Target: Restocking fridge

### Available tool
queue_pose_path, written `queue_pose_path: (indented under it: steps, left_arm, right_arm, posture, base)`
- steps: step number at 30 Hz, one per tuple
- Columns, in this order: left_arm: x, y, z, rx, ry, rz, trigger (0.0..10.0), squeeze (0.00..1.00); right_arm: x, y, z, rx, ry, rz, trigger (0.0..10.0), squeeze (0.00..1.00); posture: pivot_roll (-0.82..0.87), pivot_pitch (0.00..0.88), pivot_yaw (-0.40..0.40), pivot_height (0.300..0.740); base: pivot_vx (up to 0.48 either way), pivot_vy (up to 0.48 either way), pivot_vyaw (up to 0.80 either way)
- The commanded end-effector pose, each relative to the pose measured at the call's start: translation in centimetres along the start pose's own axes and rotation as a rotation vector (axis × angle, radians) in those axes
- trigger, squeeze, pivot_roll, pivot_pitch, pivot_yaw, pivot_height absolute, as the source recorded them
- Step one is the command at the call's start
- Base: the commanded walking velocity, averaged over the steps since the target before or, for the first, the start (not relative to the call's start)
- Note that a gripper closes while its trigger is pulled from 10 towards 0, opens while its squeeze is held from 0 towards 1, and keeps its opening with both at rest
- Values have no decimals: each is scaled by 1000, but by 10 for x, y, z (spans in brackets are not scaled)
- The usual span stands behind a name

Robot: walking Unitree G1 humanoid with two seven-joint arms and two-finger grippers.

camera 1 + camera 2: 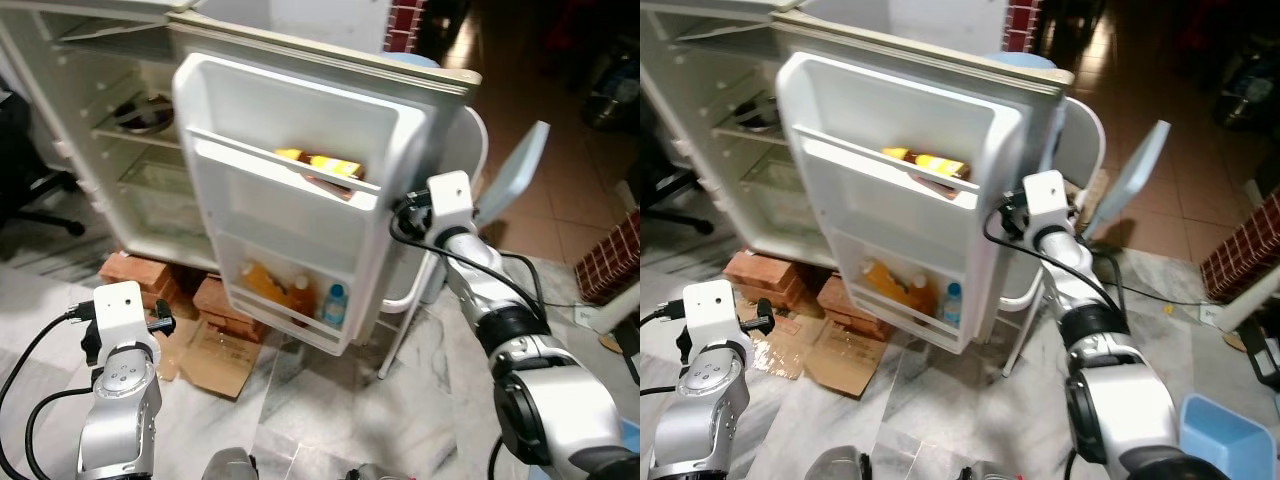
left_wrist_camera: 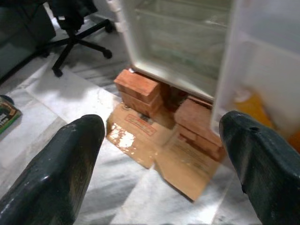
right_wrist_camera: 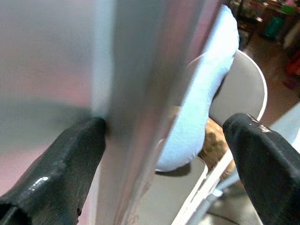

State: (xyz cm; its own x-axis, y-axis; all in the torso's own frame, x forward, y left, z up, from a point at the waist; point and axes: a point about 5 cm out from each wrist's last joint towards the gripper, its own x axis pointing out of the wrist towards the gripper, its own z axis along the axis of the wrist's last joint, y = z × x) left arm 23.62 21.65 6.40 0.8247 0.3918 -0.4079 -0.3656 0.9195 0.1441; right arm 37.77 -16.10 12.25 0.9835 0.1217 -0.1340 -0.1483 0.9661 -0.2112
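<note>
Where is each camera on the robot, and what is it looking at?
Left eye, right eye: on the head, looking down at the open fridge door, both silver arms showing.
Left wrist: looks along the open left gripper at bricks and cardboard on the floor.
Right wrist: the open right gripper straddles the door edge.
Both eyes share the door.

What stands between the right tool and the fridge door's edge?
Nothing visible: the right tool is open and straddles the fridge door at its outer edge, one finger against the panel.

White fridge door (image 1: pixel 290 180), red-brown bricks (image 1: pixel 135 278)
</note>
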Motion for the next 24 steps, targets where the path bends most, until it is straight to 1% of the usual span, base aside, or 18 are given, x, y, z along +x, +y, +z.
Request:
queue_pose_path:
  steps: [1,7,8,9,12,15,16,19,24]
  left_arm:
    - [-1,2,-1,9,10,4,10000,0]
    - [-1,1,-1,5,13,6,10000,0]
    - [-1,1,-1,5,12,7,10000,0]
    - [-1,1,0,-18,0,14,10000,0]
    - [-1,2,2,-18,-6,31,10000,0]
    - [0,3,4,-35,-16,45,10000,0]
    - [0,3,5,-35,-19,47,10000,0]
    - [1,2,6,-37,-22,46,10000,0]
    - [2,-1,9,-42,-38,39,10000,0]
  right_arm:
    - [2,-12,17,20,-63,-48,10000,0]
    - [3,-15,16,27,-68,-57,10000,0]
    - [3,-14,16,28,-69,-56,10000,0]
    - [3,-14,16,23,-70,-53,10000,0]
    - [3,-12,17,27,-79,-51,10000,0]
    - [3,-9,19,42,-92,-53,10000,0]
    - [4,-6,19,56,-96,-52,10000,0]
    - [4,0,20,60,-101,-44,10000,0]
    - [7,15,24,76,-109,-34,10000,0]
  posture:
    - [103,0,-30,740]
    - [101,0,-31,740]
    - [101,0,-31,740]
    - [99,0,-30,740]
    - [100,0,-31,740]
    - [101,0,-32,740]
    - [101,0,-33,740]
    - [102,0,-35,740]
    - [100,0,-37,740]
  base:
    - [0,-480,0]
    - [0,-423,0]
    - [0,0,0]
    - [0,0,0]
    - [0,0,0]
    - [0,0,769]
    - [0,0,800]
    - [0,0,800]
    - [0,0,778]
